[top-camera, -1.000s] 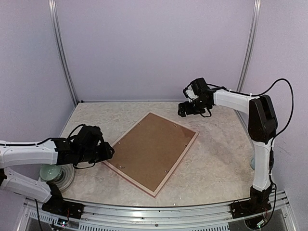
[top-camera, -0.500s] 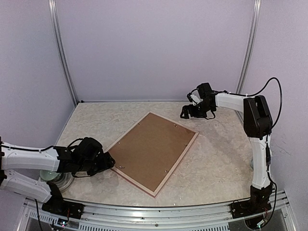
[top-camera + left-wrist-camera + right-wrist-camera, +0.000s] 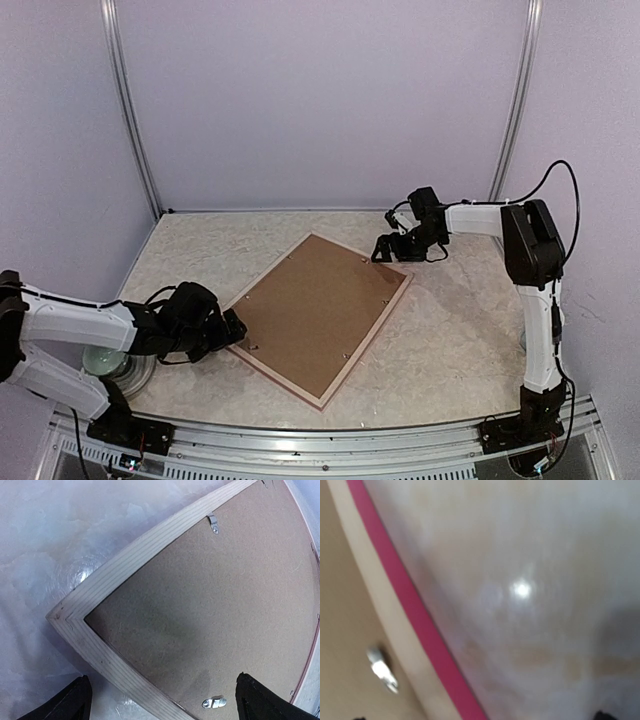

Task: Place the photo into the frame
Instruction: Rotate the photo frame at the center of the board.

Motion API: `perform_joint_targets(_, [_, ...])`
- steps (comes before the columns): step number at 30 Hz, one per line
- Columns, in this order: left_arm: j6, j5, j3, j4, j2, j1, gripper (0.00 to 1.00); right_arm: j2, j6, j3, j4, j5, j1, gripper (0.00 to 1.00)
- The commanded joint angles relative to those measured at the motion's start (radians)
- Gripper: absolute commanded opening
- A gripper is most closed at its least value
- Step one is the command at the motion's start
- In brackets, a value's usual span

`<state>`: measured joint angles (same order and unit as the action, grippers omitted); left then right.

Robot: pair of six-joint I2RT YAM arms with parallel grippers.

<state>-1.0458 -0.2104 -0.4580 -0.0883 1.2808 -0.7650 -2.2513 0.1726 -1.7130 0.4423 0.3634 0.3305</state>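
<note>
With left gripper and right gripper both spread wide, I fear a low pass shoves the frame askew.

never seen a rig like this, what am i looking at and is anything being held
Two white-and-black robot arms are bolted at the near edge of a pale marbled table. The wide picture looks down from above and behind them; the two close-ups come from cameras on their wrists. A large rectangular picture frame with pink-red edging lies face down, brown backing board up. The left gripper is at its left corner, the right gripper by its far-right corner. Both are open, holding nothing.
</note>
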Motion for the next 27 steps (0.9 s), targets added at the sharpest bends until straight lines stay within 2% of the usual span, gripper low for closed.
perform_joint_targets(1, [0.044,0.025,-0.025,0.056,0.05,0.042,0.99,0.044,-0.009,0.106,-0.032,0.037,0.002,0.99])
perform_joint_targets(17, [0.142,0.063,-0.207,0.155,0.324,0.133,0.99,0.294,0.056,0.453,-0.156,0.054,0.026,0.99])
perform_joint_targets(27, [0.197,0.115,-0.355,0.167,0.486,0.19,0.99,0.468,0.131,0.632,-0.169,-0.034,0.139,0.99])
